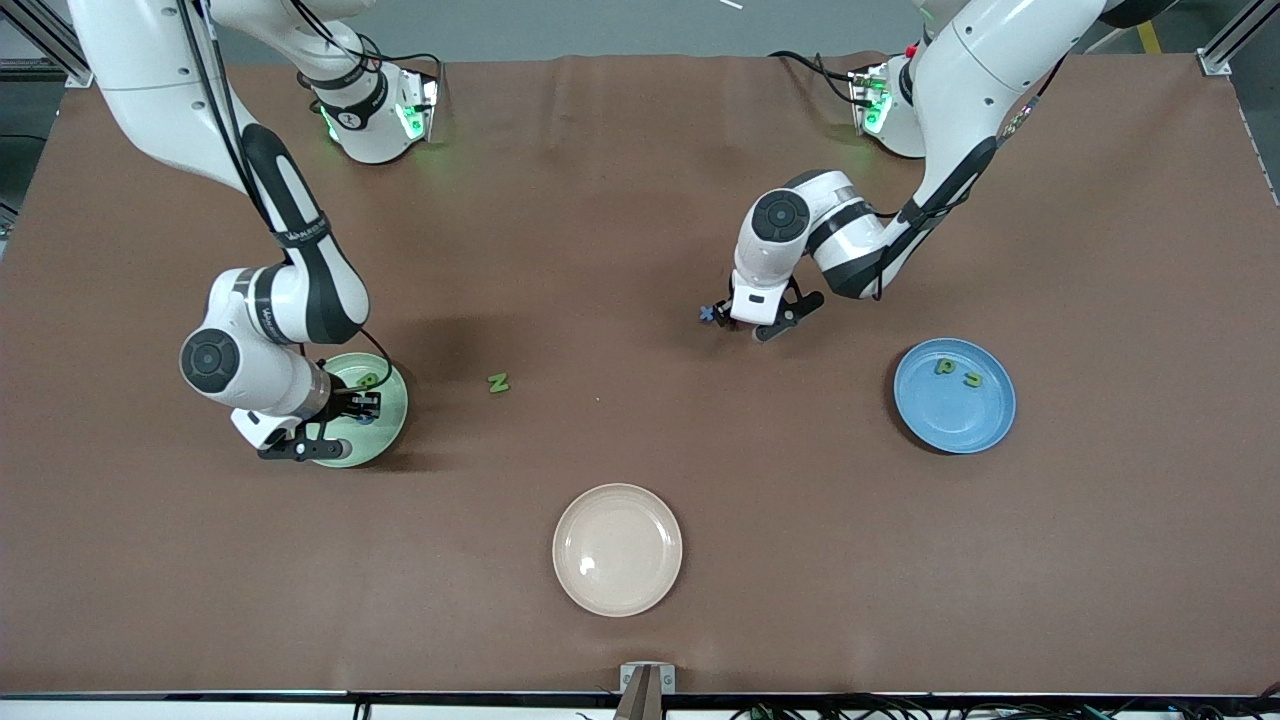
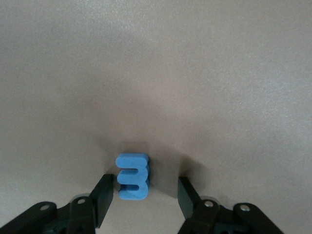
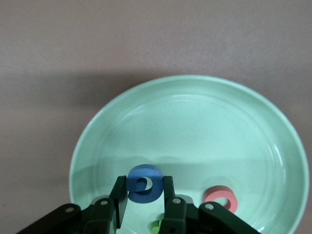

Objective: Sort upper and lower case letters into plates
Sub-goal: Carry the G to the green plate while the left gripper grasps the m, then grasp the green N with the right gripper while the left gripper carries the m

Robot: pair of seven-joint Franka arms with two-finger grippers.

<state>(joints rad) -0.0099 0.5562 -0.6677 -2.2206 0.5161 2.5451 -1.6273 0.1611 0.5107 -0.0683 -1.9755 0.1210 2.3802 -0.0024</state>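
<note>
My right gripper (image 1: 362, 408) hangs low over the light green plate (image 1: 392, 402) and is shut on a dark blue round letter (image 3: 144, 184). In that plate (image 3: 195, 122) lie a pink-red letter (image 3: 221, 197) and a green letter (image 1: 368, 380), which is partly hidden under the gripper in the right wrist view. My left gripper (image 1: 718, 316) is open, down at the table mid-way along. A light blue letter (image 2: 131, 176) lies between its fingers, close to one finger (image 2: 105, 195). A green letter (image 1: 498, 382) lies loose on the table beside the green plate. The blue plate (image 1: 955, 420) holds two green letters (image 1: 944, 366) (image 1: 972, 378).
A cream plate (image 1: 617, 549) with nothing in it sits nearer the front camera than the other plates, mid-table. The brown table cover (image 1: 640, 200) is bare between the arms' bases.
</note>
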